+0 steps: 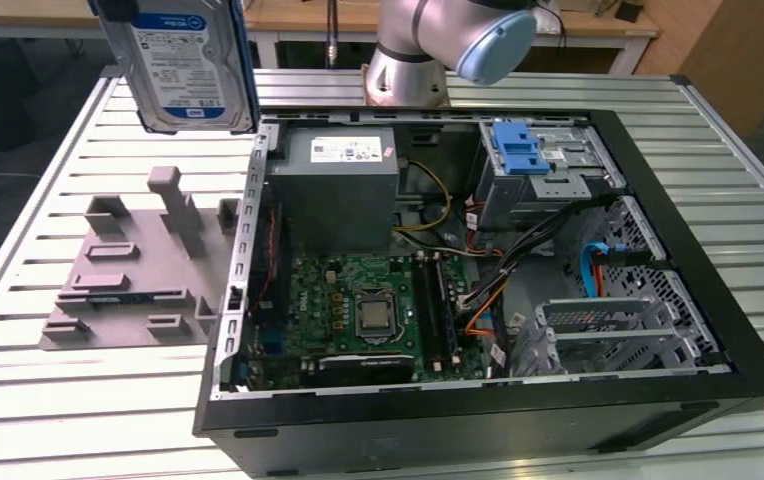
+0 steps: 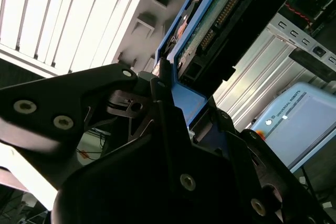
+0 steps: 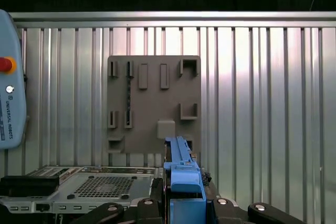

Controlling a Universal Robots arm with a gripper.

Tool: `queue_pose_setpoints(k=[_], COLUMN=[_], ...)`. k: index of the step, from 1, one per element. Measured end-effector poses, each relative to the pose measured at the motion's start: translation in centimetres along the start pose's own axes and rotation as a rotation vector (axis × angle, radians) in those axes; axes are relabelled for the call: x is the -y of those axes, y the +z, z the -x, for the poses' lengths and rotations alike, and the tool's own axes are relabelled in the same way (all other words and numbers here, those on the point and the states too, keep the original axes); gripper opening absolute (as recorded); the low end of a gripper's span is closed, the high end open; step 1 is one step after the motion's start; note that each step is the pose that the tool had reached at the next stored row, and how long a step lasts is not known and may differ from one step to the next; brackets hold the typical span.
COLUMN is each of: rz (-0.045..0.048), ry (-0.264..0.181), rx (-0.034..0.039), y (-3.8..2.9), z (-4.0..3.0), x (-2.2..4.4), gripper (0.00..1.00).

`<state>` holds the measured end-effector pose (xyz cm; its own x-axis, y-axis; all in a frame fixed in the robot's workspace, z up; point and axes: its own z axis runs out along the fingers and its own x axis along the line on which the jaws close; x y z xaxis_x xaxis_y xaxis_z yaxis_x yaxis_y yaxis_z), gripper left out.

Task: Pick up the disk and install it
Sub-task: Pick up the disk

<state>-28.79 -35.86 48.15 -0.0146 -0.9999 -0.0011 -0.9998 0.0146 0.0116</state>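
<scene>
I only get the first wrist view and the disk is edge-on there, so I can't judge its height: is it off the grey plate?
Observer: Yes. In the exterior view the disk hangs upright in the air, clear of the grey plate, with its label facing the camera.
Operator: Is it over the computer case?
Observer: No. It is outside the computer case, beyond the wall on the exterior view's left.
Operator: And the grip?
Observer: In the second wrist view the gripper is shut on the disk's blue frame.
</scene>
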Motion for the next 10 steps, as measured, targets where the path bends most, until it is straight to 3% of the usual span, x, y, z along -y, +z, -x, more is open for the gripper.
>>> queue_pose_setpoints(k=[6, 10], rz=[0.0001, 0.0002], ry=[0.000, 0.000], rx=[0.0000, 0.0001], y=[0.00, -0.01], z=[-0.04, -0.60], x=[0.87, 1.33], gripper=[0.36, 0.36])
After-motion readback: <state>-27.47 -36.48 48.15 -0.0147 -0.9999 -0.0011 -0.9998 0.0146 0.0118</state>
